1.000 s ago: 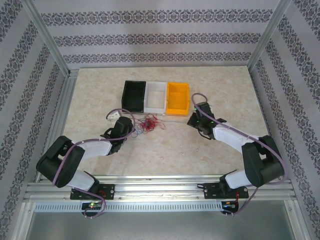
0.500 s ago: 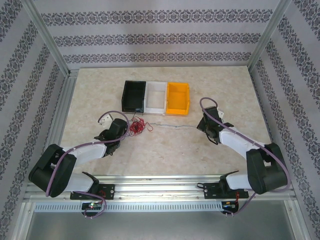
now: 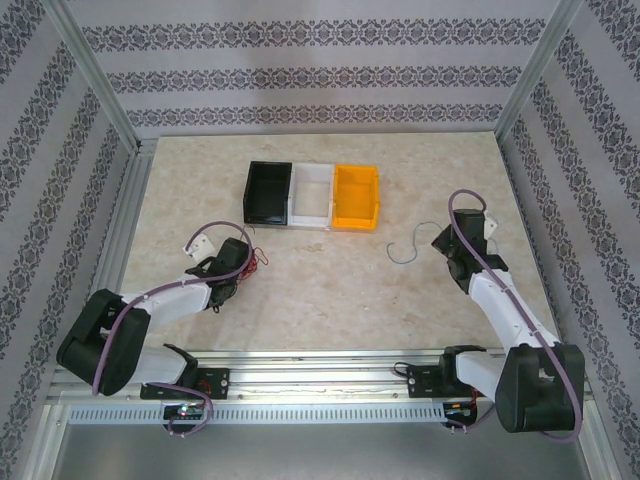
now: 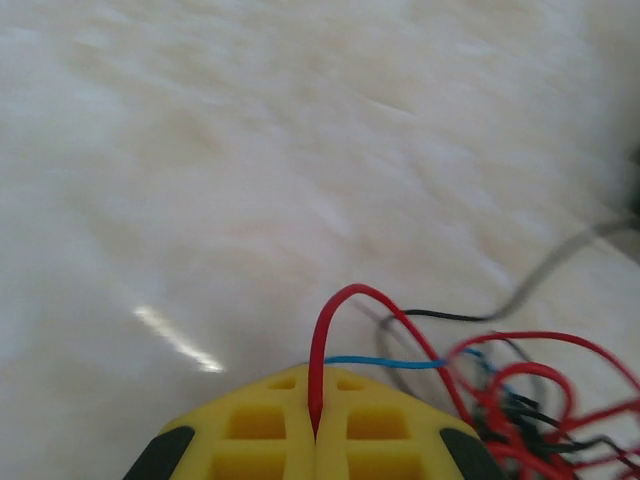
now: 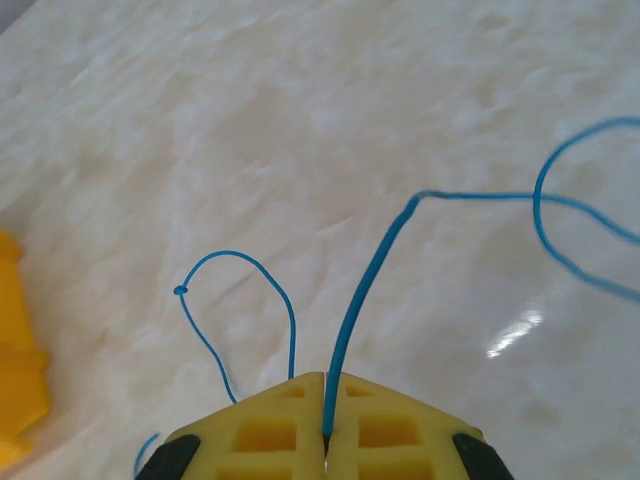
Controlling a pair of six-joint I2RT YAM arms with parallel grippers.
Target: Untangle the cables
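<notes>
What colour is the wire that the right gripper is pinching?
Blue. The wire shows best in the right wrist view, pinched in the right gripper.

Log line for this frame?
left gripper: shut on red cable | right gripper: shut on blue cable | bundle: at left gripper, apart from blue cable

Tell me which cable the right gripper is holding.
The blue cable, pinched in the shut right gripper, apart from the rest; the left gripper pinches a red cable in the bundle.
</notes>
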